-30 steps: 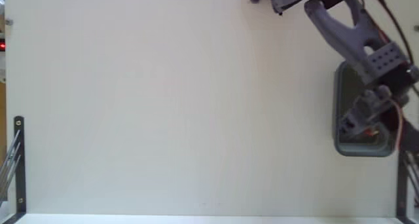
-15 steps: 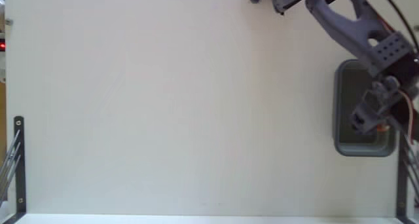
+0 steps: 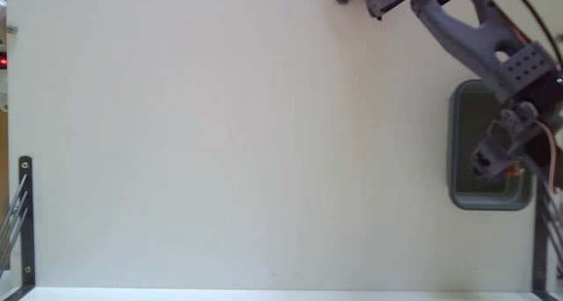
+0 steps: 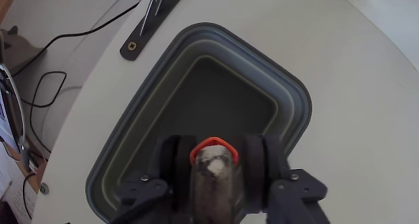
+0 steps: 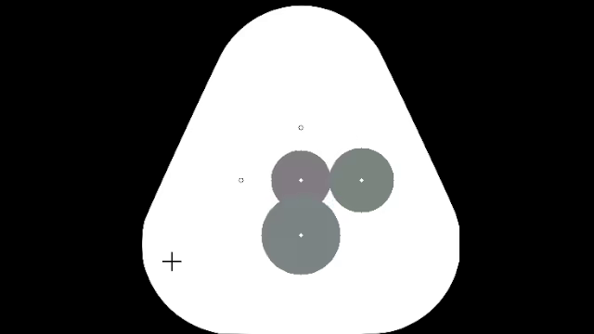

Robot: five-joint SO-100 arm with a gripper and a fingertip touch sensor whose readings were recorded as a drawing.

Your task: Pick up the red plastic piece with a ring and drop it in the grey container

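Most of the job looks done: the red piece is off the table and hanging right over the grey tub, so only the drop is left, I'd say. In the wrist view the gripper has its fingers closed in tight on the piece, with just the orange-red loop poking out between them above the tub's dark inside. The fixed view shows the arm reaching over the tub at the table's right edge.

Only the grey container's rim rings the hand, held above it
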